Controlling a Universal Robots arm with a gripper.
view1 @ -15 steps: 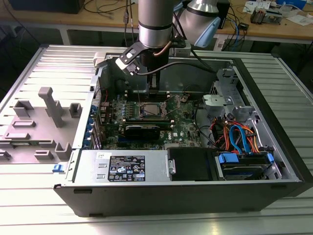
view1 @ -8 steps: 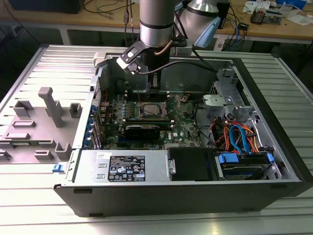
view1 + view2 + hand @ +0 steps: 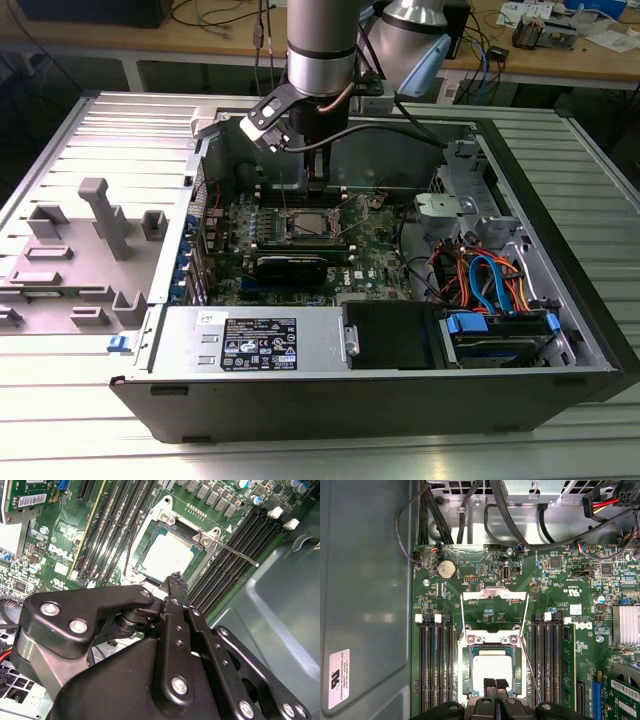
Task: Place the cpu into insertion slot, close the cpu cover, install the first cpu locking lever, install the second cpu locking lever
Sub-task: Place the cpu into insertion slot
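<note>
Exterior view's left: logged grey plastic fixtures (image 3: 105,215) standing on the ribbed metal table (image 3: 60,420), well apart from the work. Next along, noted the open computer case (image 3: 350,415), with the power supply (image 3: 250,340) along its near wall and the green motherboard (image 3: 385,262) on its floor. Over the board's middle, found the arm (image 3: 320,45) reaching straight down, with the gripper (image 3: 318,178) hanging just above the socket area. Farther toward the exterior view's right, recorded a drive cage with orange and blue cables (image 3: 490,285).

First wrist view: found the cpu (image 3: 492,669) seated flat in the insertion slot (image 3: 468,672), silver top up. Found the cpu cover (image 3: 495,595) swung open, hinged back away from the chip, with green board visible through its window. Noted one cpu locking lever (image 3: 531,672) unlatched, a thin wire slanting between the slot and the black memory slots (image 3: 435,665). Read the gripper's fingers (image 3: 490,683) as pressed together with nothing between them, tips poised over the chip's edge farthest from the cover hinge.

Second wrist view: saw one narrow joined tip above the slot rim and the lever sticking out free across the memory slots. Could not tell whether the tip touches the chip.
</note>
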